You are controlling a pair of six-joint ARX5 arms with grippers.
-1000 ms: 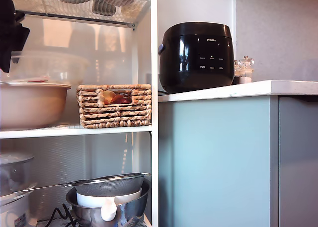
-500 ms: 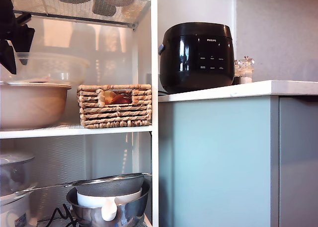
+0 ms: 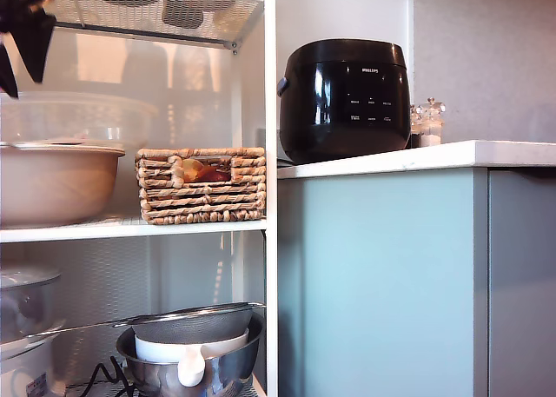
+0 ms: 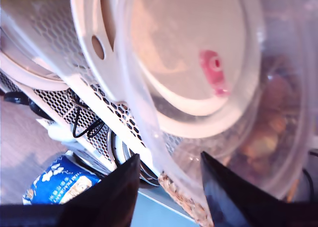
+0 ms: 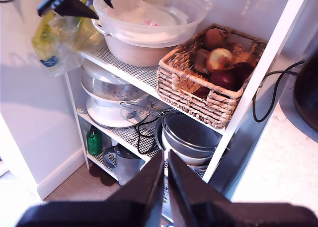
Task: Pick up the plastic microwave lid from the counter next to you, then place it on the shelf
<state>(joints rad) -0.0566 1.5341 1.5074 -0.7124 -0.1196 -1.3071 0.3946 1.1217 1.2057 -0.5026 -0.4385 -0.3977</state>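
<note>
The plastic microwave lid [image 3: 82, 116] is a clear frosted dome resting on the beige bowl [image 3: 52, 184] on the shelf [image 3: 130, 229] of the white rack. In the first wrist view the lid [image 4: 198, 113] fills the frame, its red spot showing. My first gripper [image 4: 169, 187] is open, with the lid's rim just beyond its fingertips. It hangs above the lid at the exterior view's upper left [image 3: 22, 41]. My second gripper [image 5: 165, 180] is shut on nothing and looks down on the rack, where the lid [image 5: 149, 18] and my first gripper [image 5: 74, 3] show.
A wicker basket [image 3: 201, 185] of onions sits beside the beige bowl. The mesh shelf [image 3: 156, 10] hangs close above my first gripper. A steel bowl with strainer [image 3: 191, 353] is below. The black cooker [image 3: 345, 97] and jars [image 3: 426, 123] stand on the counter [image 3: 434, 156].
My first gripper has risen from the lid's level towards the mesh shelf above. The lid stays on the beige bowl, free of the fingers.
</note>
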